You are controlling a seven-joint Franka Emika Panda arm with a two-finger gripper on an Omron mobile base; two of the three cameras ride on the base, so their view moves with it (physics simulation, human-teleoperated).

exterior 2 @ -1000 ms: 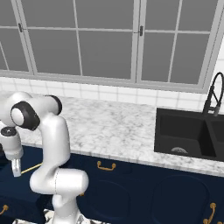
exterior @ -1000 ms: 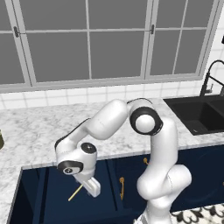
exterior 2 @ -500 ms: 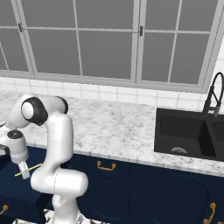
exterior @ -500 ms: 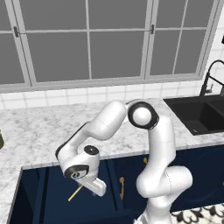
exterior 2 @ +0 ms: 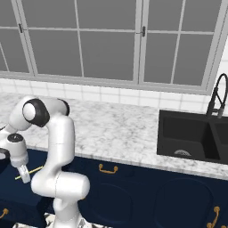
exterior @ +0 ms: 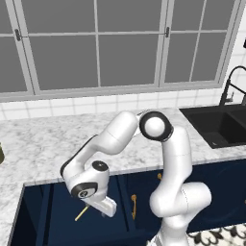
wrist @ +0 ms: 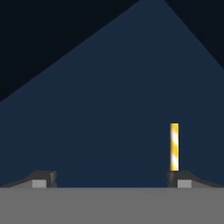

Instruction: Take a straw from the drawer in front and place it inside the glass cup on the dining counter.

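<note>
Navy drawer (exterior: 43,211) floor bears the straw (wrist: 174,146), lengthwise above one fingertip of the wide-spread gripper (wrist: 113,177).

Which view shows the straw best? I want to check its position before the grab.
The hand view: the straw stands out striped yellow on the dark drawer floor, by one fingertip of the open pincer. The left base view shows a short end beside the hand; the right base view a longer stretch.

White glossy rounded arm (exterior: 120,137), dark joint discs, bulbous white base.
</note>
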